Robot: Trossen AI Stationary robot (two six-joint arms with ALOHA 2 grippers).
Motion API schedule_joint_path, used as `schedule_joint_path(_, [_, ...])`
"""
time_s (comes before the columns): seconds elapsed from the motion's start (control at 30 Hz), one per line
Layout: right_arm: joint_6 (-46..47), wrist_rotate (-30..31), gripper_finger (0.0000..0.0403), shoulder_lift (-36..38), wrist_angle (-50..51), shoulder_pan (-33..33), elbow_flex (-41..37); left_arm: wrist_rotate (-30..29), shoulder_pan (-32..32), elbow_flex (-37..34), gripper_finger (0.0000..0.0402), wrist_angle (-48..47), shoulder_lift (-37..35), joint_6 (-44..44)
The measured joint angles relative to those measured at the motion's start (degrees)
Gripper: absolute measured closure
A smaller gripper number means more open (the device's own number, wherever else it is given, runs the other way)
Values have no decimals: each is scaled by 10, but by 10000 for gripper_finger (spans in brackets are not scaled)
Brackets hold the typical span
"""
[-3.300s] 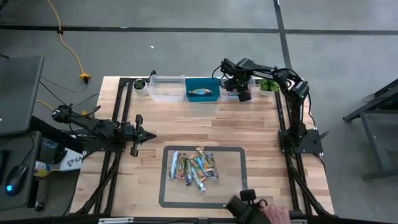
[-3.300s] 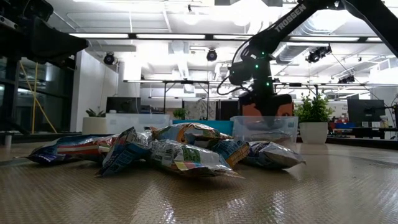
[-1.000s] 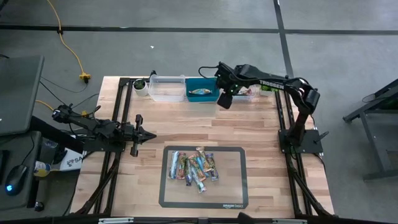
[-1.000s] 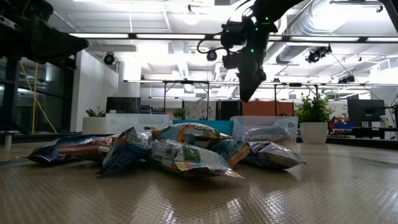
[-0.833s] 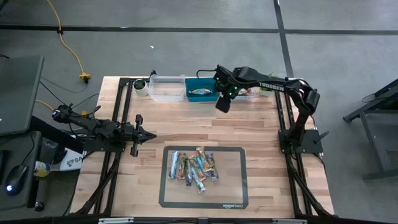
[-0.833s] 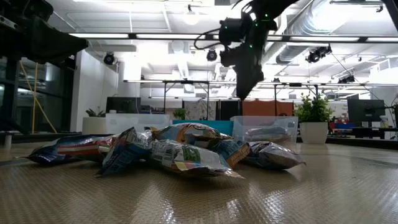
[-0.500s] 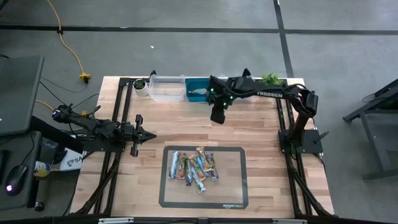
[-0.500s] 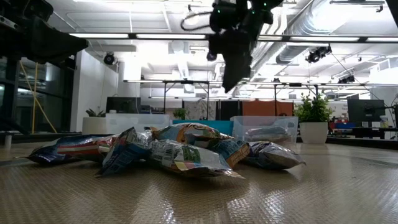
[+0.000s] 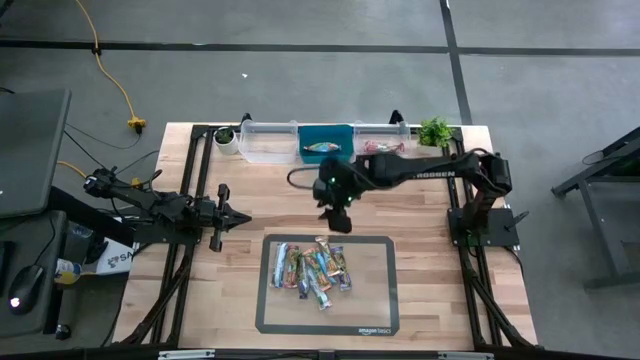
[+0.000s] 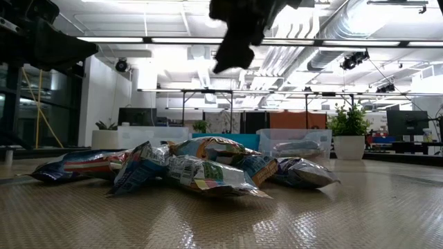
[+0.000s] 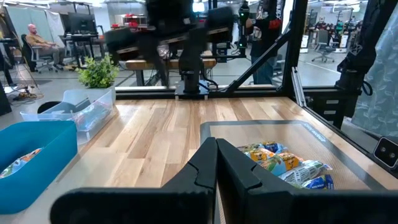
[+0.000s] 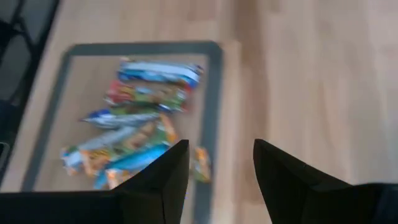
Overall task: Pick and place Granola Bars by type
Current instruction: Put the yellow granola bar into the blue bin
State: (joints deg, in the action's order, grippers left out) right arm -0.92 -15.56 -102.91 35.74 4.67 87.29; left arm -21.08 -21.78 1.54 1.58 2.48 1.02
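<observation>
Several granola bars (image 9: 311,268) in blue, teal and red-orange wrappers lie piled on a grey-edged mat (image 9: 375,310) near the table's front; they also show in the low view (image 10: 201,171) and the right wrist view (image 12: 142,134). My right gripper (image 9: 336,220) hangs open and empty above the mat's far edge, slanting down toward the pile (image 12: 221,168). One bar (image 9: 322,148) lies in the blue bin (image 9: 326,133), and a red one (image 9: 376,147) lies in the clear bin beside it. My left gripper (image 9: 241,217) waits shut at the table's left (image 11: 216,163).
Three bins line the far edge: a clear one (image 9: 268,141) at the left, the blue one, and a clear one (image 9: 380,127) at the right. A small pot (image 9: 227,138) and a plant (image 9: 434,131) flank them. Bare wood lies between bins and mat.
My right gripper has swung from above the far bins toward the table's near edge and leftward, to over the mat's far edge. It has tilted away from straight down and rolled on the way. It has opened and is empty. The bars have not moved.
</observation>
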Motion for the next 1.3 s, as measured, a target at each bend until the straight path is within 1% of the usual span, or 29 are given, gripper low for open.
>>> schedule_joint_path(0.2, [17, 0, 240, 0, -72, -48, 0, 0, 0, 0, 400, 0, 0, 0])
schedule_joint_path(0.37, [56, 3, 241, 0, -152, -85, 0, 0, 0, 0, 400, 0, 0, 0])
schedule_joint_path(0.47, [79, 5, 241, 0, -183, -106, 0, 0, 0, 0, 400, 0, 0, 0])
schedule_joint_path(0.57, [109, -1, 240, 0, -196, -129, 0, 0, 0, 0, 400, 0, 0, 0])
schedule_joint_path(0.8, [154, -54, 241, 0, -197, -181, 0, 0, 0, 0, 400, 0, 0, 0])
schedule_joint_path(0.93, [178, -55, 240, 0, -193, -212, 0, 0, 0, 0, 400, 0, 0, 0])
schedule_joint_path(1.0, [193, -53, 242, 0, -185, -227, 0, 0, 0, 0, 400, 0, 0, 0])
schedule_joint_path(1.13, [230, -27, 241, 0, -162, -253, 0, 0, 0, 0, 400, 0, 0, 0])
schedule_joint_path(1.3, [285, 42, 242, 0, -149, -280, 0, 0, 0, 0, 400, 0, 0, 0])
